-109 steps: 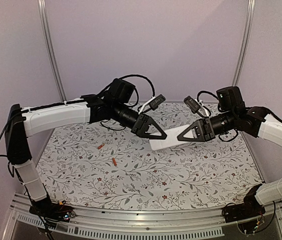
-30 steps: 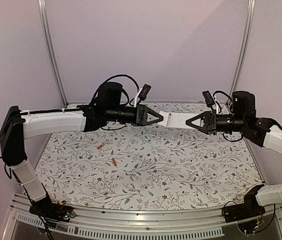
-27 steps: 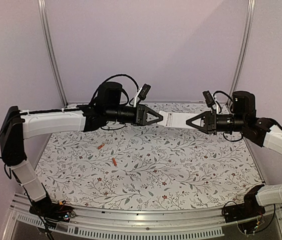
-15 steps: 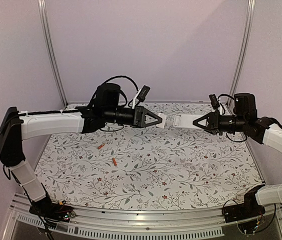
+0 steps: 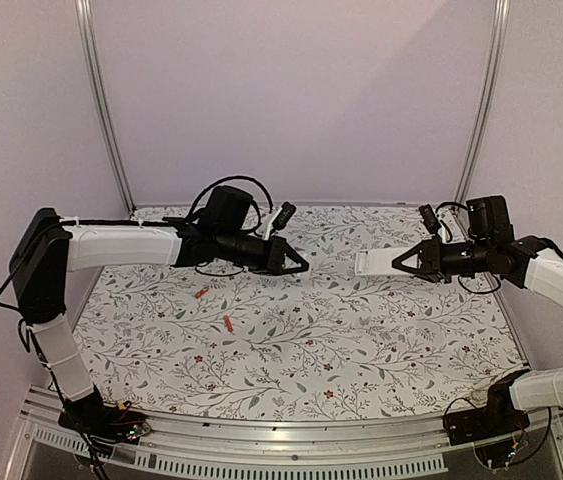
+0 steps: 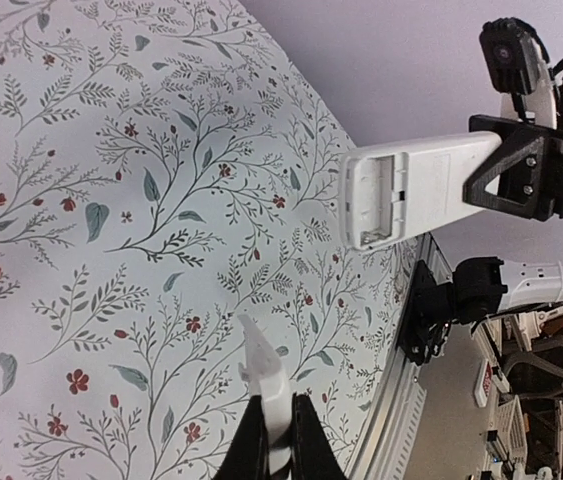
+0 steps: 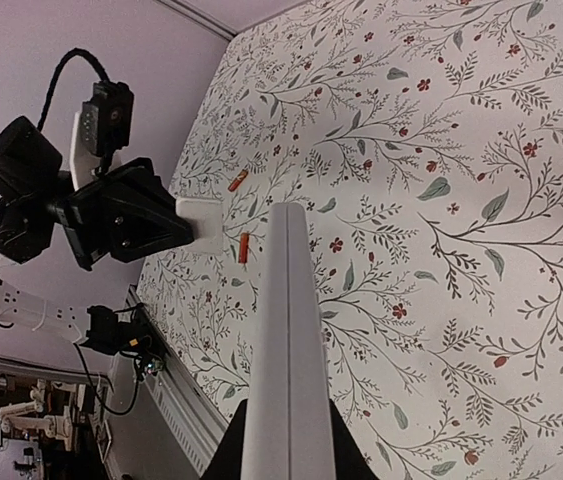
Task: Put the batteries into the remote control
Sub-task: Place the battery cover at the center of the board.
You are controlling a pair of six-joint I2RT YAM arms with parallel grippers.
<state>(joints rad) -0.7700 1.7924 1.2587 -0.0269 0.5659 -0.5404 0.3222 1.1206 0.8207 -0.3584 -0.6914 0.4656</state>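
Above the far right corner of the flower-printed tablecloth (image 5: 361, 340), we see the right gripper (image 5: 398, 262) clamped on one end of a slim white plastic remote control (image 5: 371, 262); the remote control hangs level in the air with its free end pointing left; from the left wrist view, that free end shows an open battery compartment on its plain white back. Facing it over the middle of the far edge, the left gripper (image 5: 304, 268) is pinched tight on a small thin white plastic cover (image 6: 264, 385); the cover sticks out past the fingertips; a clear gap separates cover and remote control. Two tiny orange-red cylindrical batteries (image 5: 201, 293) lie on the cloth in its left half, below the left arm; the second one (image 5: 228, 323) sits closer to the near edge; they are near each other but not touching, and well apart from both grippers.
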